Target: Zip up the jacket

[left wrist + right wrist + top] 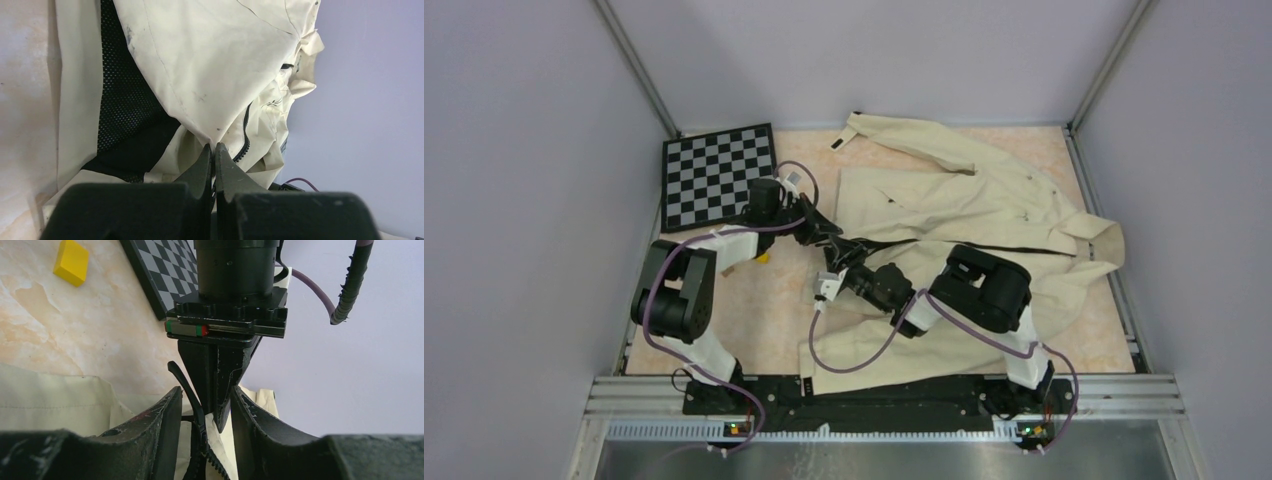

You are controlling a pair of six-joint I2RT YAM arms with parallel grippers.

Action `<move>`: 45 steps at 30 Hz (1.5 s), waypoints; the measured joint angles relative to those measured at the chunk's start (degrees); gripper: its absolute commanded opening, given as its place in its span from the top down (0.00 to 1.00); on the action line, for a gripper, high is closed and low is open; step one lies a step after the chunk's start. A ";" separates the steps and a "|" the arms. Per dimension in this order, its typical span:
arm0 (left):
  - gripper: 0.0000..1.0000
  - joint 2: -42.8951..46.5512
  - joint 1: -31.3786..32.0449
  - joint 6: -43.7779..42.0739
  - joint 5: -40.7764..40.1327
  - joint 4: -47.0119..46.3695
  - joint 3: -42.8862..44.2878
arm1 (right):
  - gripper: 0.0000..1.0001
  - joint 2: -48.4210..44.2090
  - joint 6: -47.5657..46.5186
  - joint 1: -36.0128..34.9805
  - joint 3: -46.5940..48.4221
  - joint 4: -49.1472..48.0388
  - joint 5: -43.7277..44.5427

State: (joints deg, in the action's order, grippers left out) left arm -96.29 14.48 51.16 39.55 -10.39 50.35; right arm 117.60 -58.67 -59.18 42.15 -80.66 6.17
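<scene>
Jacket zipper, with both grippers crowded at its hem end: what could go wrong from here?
1. The left gripper is shut on just a thin fold of the jacket; a pull could slip the cloth free.
2. In the right wrist view, the left gripper's tips sit between the right gripper's spread fingers, beside the zipper; closing might clamp the other gripper instead of the zipper.
</scene>
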 measured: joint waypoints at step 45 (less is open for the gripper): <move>1.00 -0.33 -0.13 6.75 1.92 -1.20 -1.68 | 0.68 1.88 -0.35 0.85 -1.42 -6.78 -8.02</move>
State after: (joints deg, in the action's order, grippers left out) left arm -96.62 14.35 57.91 41.47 -11.60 48.66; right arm 119.48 -59.02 -58.33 40.73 -87.44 -1.85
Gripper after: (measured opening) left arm 0.006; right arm 0.306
